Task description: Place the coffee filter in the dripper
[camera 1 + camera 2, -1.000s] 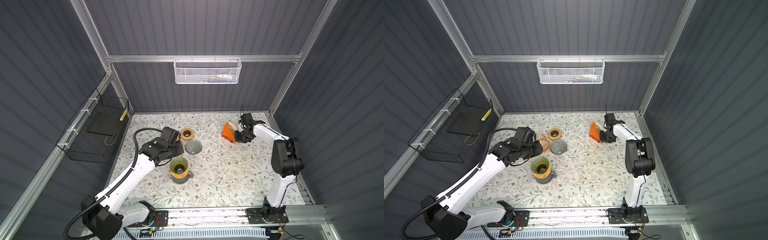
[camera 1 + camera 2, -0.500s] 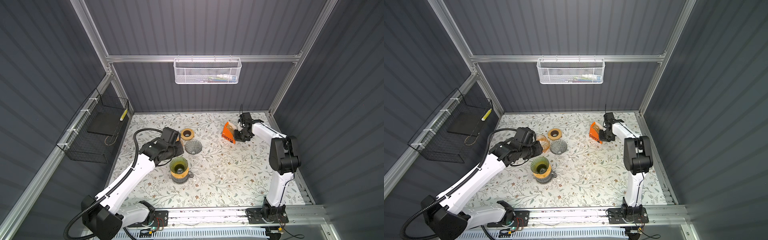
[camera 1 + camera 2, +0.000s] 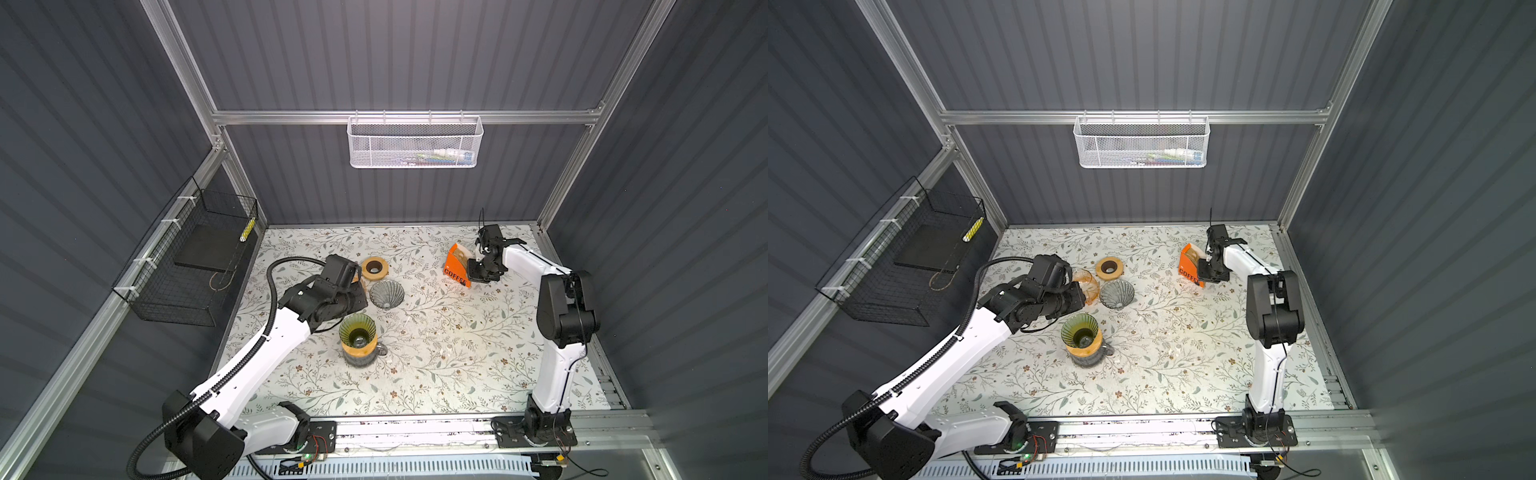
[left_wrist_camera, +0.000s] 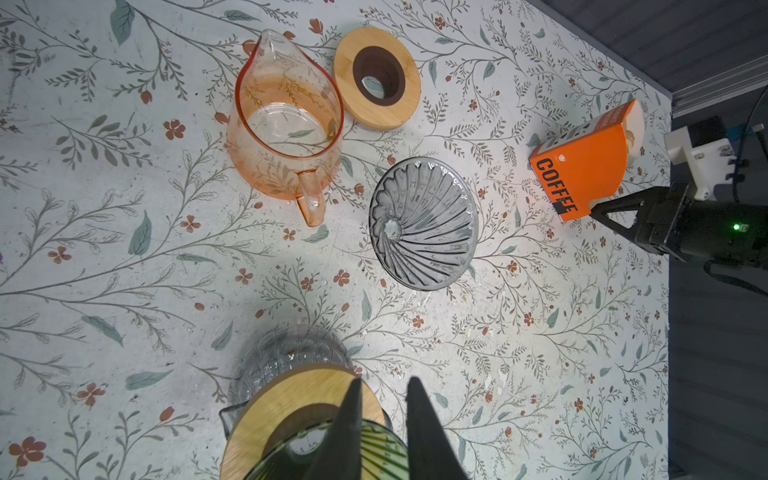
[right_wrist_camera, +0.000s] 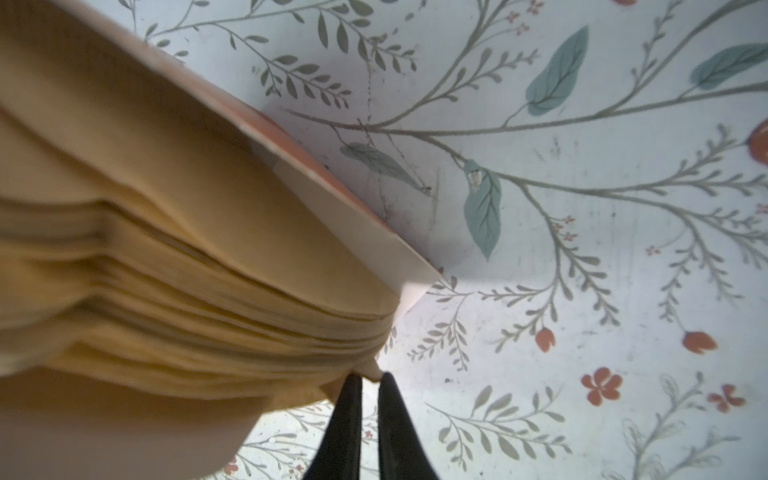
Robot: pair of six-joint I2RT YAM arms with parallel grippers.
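A green ribbed dripper sits on a wood-collared glass carafe near the table's middle. My left gripper hovers just above and beside the dripper's rim, slightly open and holding nothing. At the back right an orange coffee filter box stands tilted. It holds a stack of tan filters. My right gripper is at the box's open side. It is shut to a narrow slit on the corner of one coffee filter.
A grey dripper stands upright behind the carafe, beside an orange glass pitcher and a wooden ring. A white mesh basket hangs on the back wall and a black wire basket on the left wall.
My right gripper's jaws have narrowed onto the filter's corner and its arm has shifted slightly toward the box. The left arm and the dripper have not moved.
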